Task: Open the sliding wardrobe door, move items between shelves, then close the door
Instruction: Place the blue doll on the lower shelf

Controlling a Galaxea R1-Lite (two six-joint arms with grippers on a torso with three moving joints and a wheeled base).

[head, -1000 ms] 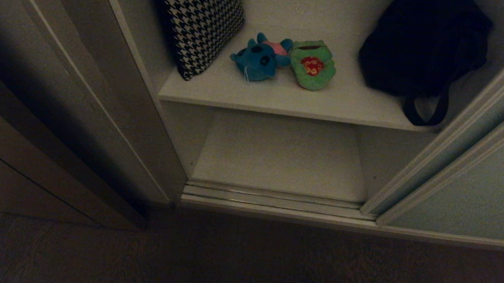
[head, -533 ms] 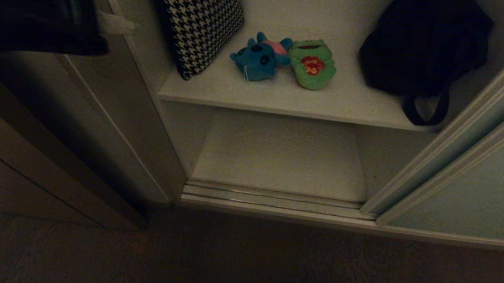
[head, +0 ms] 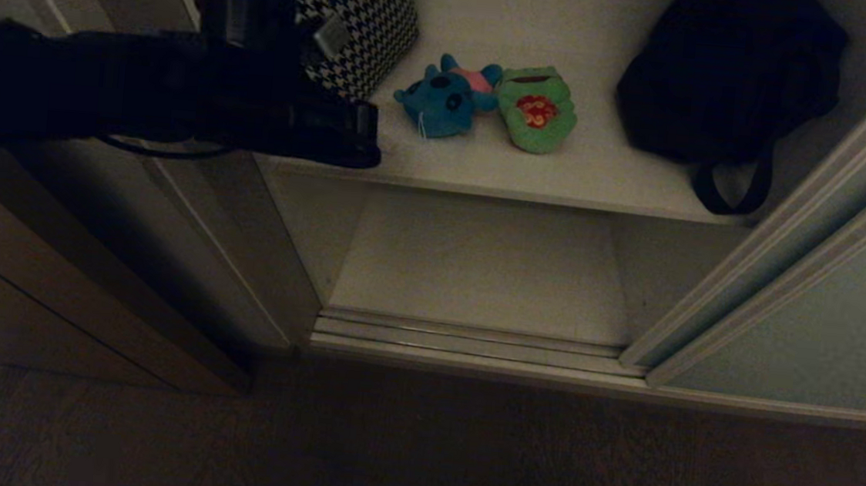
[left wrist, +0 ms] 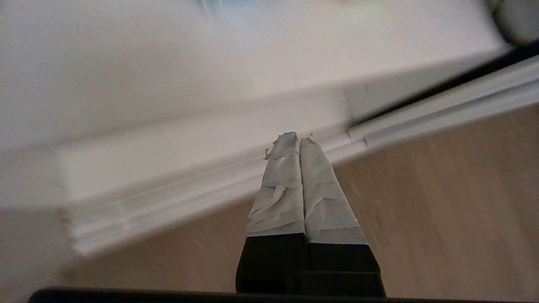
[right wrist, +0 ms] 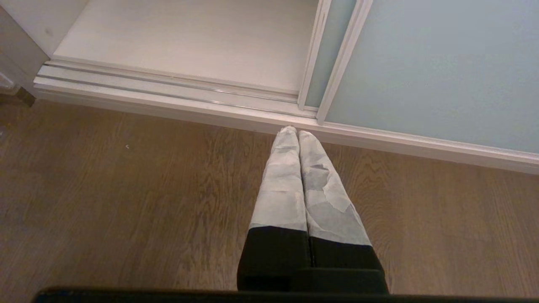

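Left pincer (left wrist: pixel 299 139) sits pressed shut, taped fingers (left wrist: pixel 280 185) flat together and gripping nothing; in the head view its dark arm reaches in from the left, level with the front edge of the upper shelf (head: pixel 485 174), its tip hard to pick out against the shadow; from the wrist the closed tips point down toward the ribbed floor track (left wrist: pixel 202 189) and the wooden floor (left wrist: pixel 442 202); the two plush toys lie close by it, further right and deeper on that upper shelf; teal toy (head: pixel 440 103) touching the green frog toy (head: pixel 540 111), side by side; houndstooth bag (head: pixel 366 14) leans at the left end, partly behind the arm; black bag (head: pixel 728 73) slumps at the right end; lower shelf (head: pixel 481 266) lies below and bare; sliding wardrobe door (head: pixel 820 327) stands pushed over to the right, leaving the opening clear; right pincer (right wrist: pixel 298 134) is low down, also clamped shut and empty, its tips just short of the track in front of the door panel.
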